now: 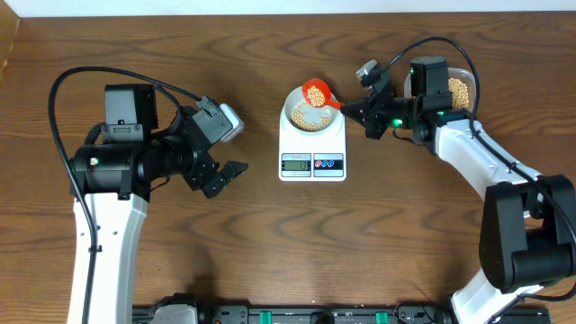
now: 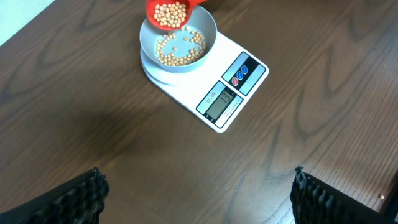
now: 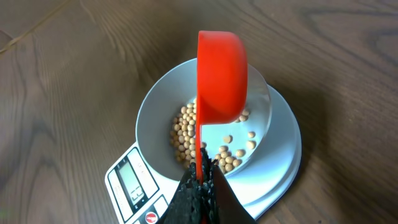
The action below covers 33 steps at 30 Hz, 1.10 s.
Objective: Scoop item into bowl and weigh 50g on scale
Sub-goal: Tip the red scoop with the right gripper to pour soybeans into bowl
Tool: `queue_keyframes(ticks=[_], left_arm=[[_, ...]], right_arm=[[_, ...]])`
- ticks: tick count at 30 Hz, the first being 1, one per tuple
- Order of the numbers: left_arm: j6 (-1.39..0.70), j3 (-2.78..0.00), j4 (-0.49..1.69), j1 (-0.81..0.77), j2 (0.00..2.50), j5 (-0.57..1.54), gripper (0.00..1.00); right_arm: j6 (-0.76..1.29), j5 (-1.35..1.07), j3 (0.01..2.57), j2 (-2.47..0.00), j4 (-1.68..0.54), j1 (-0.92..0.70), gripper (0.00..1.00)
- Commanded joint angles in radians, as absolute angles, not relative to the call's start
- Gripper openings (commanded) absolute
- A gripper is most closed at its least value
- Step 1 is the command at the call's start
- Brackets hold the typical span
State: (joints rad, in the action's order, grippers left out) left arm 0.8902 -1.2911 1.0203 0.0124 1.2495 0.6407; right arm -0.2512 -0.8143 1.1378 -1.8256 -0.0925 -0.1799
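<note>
R end effector, scoop tilted over bowl

The scale has a grey display showing dark digits that read 13. At the display's 1 o'clock in the left wrist view, the red and blue buttons carry small white marks, illegible. Nothing else bears readable text.

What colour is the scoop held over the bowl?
The scoop is bright orange-red, shown best in the right wrist view.
</note>
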Motion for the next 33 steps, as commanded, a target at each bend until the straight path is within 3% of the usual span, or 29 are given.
queue_keyframes(ticks=[1,33], left_arm=[[0.881,-1.306,1.02,0.017,1.255,0.636,0.96],[0.882,-1.306,1.02,0.017,1.255,0.636,0.96]], right_arm=[[-0.271,-0.829,1.142,-1.829,-0.084,-0.187,0.01],[-0.289,-0.723,1.142,-1.79,-0.105,-0.191,0.01]])
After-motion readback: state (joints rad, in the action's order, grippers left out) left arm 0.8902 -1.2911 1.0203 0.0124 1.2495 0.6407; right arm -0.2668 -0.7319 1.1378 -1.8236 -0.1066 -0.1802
